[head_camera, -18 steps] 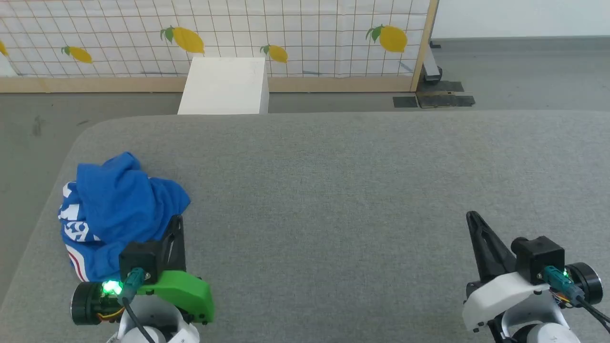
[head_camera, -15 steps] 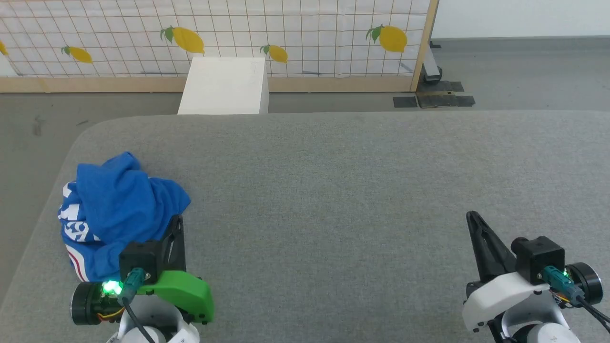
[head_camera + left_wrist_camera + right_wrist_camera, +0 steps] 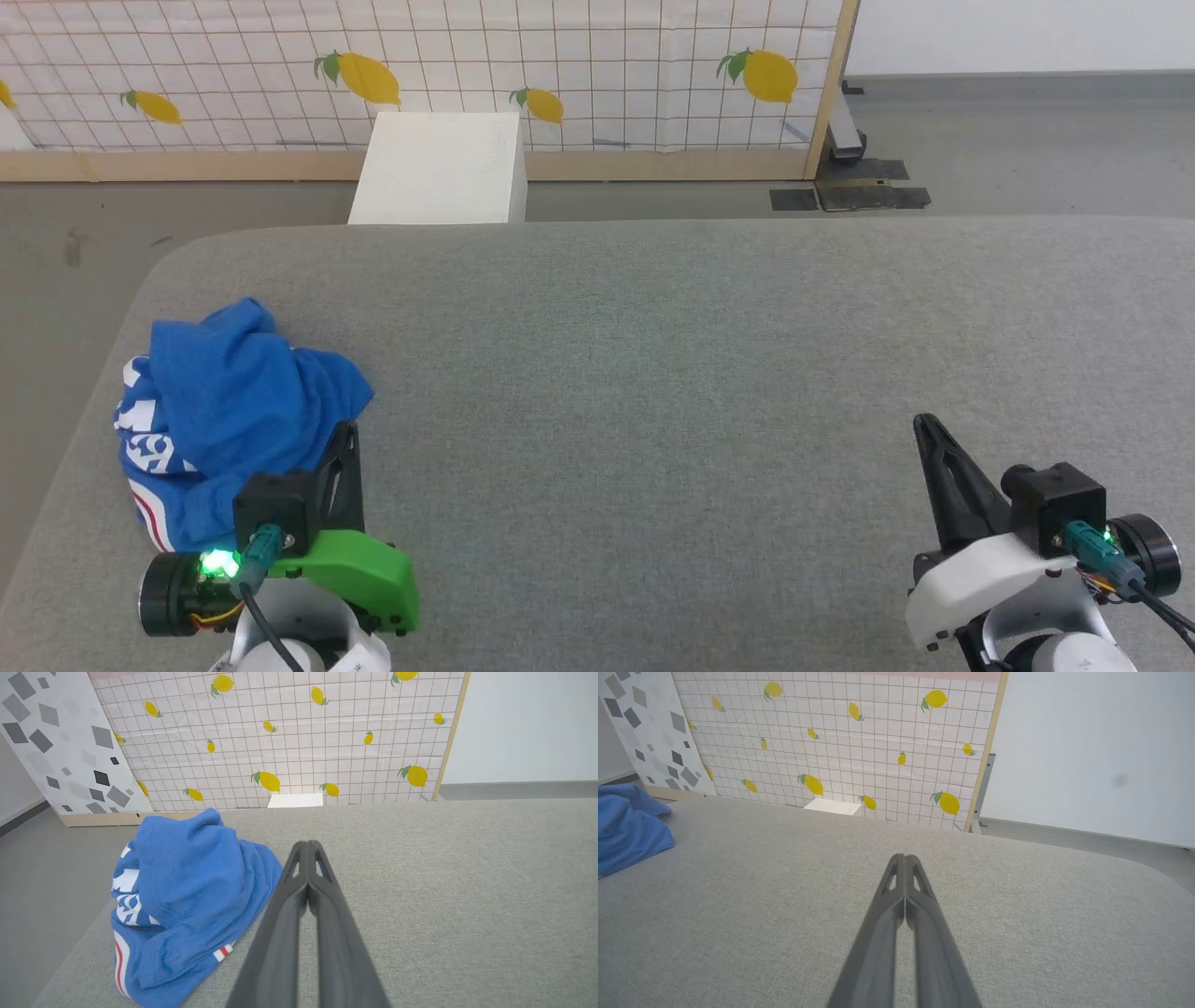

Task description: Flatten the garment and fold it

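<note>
Wrist of the left gripper [image 3: 349,429]: bright green housing [image 3: 364,571], black camera block [image 3: 275,504], teal plug [image 3: 264,543] with black cable [image 3: 268,627], lit green lamp [image 3: 219,563]. Wrist of the right gripper [image 3: 924,425]: white housing [image 3: 976,571], matching block and plug. Both pairs of fingers [image 3: 280,924]: long, dark, tapering, slotted near the tips.

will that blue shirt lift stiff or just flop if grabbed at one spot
The shirt is likely floppy: it lies crumpled in soft folds, so a one-point lift would probably leave the rest hanging. It looks thin, so probably light. Pushed, it would likely bunch, not slide, on the rough-looking grey surface.
</note>
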Robot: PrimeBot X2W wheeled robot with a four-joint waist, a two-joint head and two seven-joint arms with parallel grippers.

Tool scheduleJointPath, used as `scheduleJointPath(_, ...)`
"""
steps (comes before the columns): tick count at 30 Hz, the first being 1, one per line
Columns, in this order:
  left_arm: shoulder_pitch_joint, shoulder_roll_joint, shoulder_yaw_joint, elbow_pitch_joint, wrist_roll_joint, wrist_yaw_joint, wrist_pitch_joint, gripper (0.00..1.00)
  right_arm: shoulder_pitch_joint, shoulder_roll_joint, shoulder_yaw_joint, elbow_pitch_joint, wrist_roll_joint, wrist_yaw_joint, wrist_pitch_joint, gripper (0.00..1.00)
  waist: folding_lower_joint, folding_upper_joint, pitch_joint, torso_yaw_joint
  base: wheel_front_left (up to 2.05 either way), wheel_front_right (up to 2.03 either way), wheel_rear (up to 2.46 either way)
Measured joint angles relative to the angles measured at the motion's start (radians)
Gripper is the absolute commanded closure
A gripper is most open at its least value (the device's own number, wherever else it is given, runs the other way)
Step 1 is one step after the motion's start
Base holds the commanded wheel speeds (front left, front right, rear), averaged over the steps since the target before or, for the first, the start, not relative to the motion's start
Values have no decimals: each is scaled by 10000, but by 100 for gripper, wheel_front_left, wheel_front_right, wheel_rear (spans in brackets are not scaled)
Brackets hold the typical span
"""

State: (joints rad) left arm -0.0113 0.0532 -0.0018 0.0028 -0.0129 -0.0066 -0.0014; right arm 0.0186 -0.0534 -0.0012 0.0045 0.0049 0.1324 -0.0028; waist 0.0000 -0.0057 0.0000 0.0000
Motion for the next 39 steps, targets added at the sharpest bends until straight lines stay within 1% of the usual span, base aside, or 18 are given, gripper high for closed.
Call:
scheduleJointPath(36, 0, 0, 0, 0, 0, 0, 0, 100, 0, 0, 0, 0, 0, 0, 0, 100, 0, 0, 0, 0, 0, 0, 0)
scheduleJointPath(37, 0, 0, -2, 0, 0, 0, 0, 0, 0, 0, 0, 0, 0, 0, 0, 0, 0, 0, 0, 0, 0, 0, 0)
scheduleJointPath(39, -2, 2, -15, 2, -44, -2, 0, 0, 5, -4, -4, 6, 2, 0, 0, 0, 0, 0, 0, 0, 0, 0, 0)
